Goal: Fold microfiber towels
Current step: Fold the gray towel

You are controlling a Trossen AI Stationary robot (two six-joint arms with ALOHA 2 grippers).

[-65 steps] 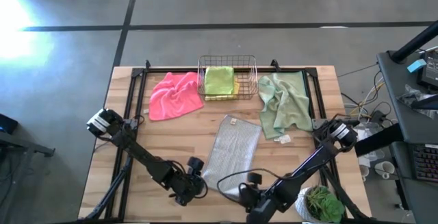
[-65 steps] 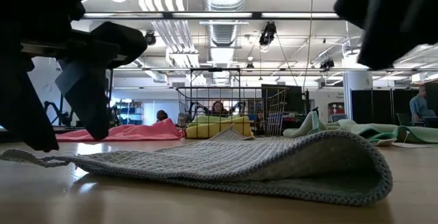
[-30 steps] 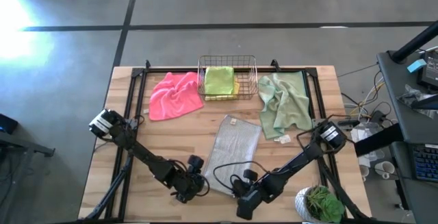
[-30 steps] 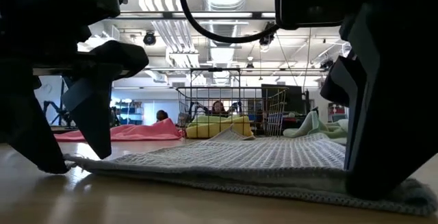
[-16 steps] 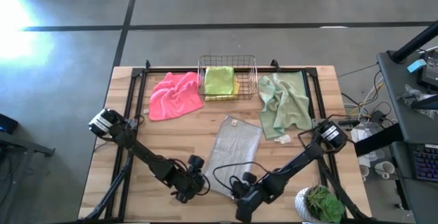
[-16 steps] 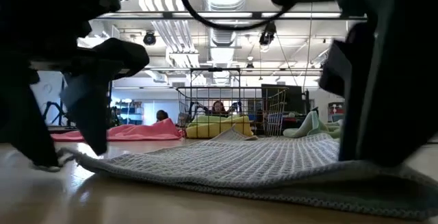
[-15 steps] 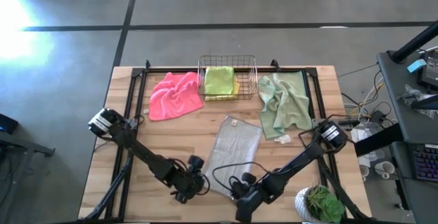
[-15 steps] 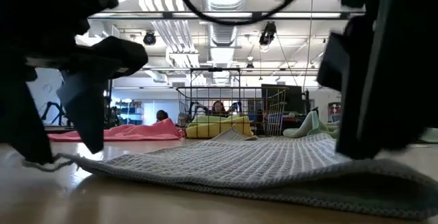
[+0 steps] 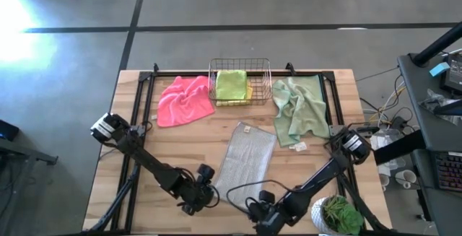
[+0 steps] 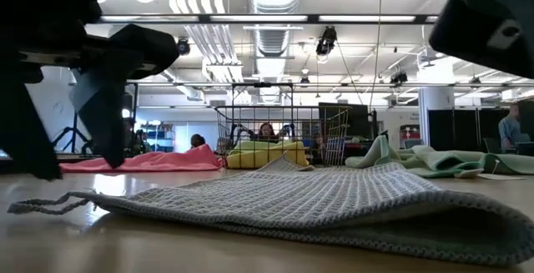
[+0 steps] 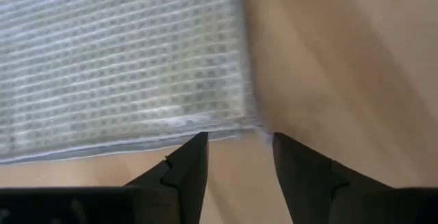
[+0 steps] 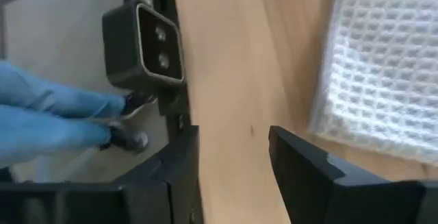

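Note:
The light grey towel [image 9: 247,160] lies folded over on the table's middle, and it shows wide in the low view [image 10: 292,202]. My left gripper [image 9: 195,200] is open just off its near left corner [image 11: 239,118], with the fingers [image 11: 188,162] short of the edge. My right gripper [image 9: 261,216] is open over bare wood [image 12: 233,80] near the table's front edge, with the grey towel's edge [image 12: 383,66] beside it. The hot pink towel [image 9: 184,99] and the sage green towel [image 9: 299,110] lie crumpled at the back. The lime green towel [image 9: 231,83] lies on the yellow one in the wire basket.
The copper wire basket [image 9: 267,73] stands at the back middle. A potted plant [image 9: 339,214] sits at the near right corner. A small camera [image 12: 147,46] is mounted on the front edge. A person's blue-clad legs [image 12: 48,114] show beyond that edge.
My right gripper has moved away from the grey towel's near right part and drawn back toward the table's near edge. The towel's near edge bulges up off the table at its right part. My left gripper has stayed in place, and the near left corner lies free on the wood.

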